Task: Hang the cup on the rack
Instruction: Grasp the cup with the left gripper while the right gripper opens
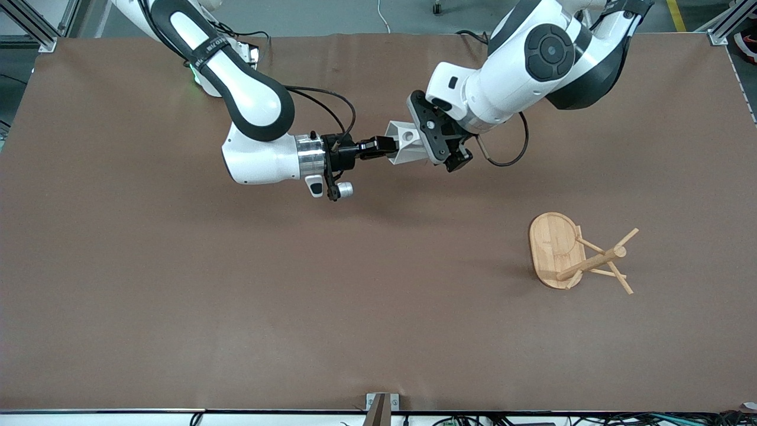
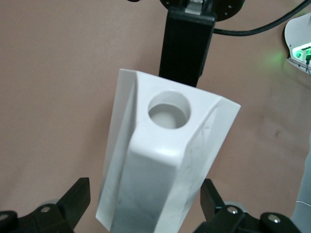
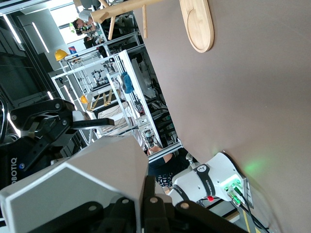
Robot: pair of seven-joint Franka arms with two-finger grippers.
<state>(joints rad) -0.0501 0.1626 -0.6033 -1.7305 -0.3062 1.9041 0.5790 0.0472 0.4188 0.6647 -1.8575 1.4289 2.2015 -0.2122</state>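
Note:
The white faceted cup (image 1: 403,148) hangs on its side over the table's middle, toward the robots' bases, with its pierced handle tab facing up. My right gripper (image 1: 383,146) is shut on the cup's rim wall; in the right wrist view its fingers (image 3: 163,191) pinch the wall of the cup (image 3: 92,170). My left gripper (image 1: 422,144) is open around the cup's narrow end. In the left wrist view the cup (image 2: 160,165) sits between the spread fingers (image 2: 77,196), with a gap on at least one side. The bamboo rack (image 1: 559,248) stands upright toward the left arm's end, nearer the camera.
The brown table mat (image 1: 236,296) is bare apart from the rack. The rack's pegs (image 1: 621,260) stick out from its post. The rack's base also shows in the right wrist view (image 3: 197,24). Both arms reach in from the table's top edge.

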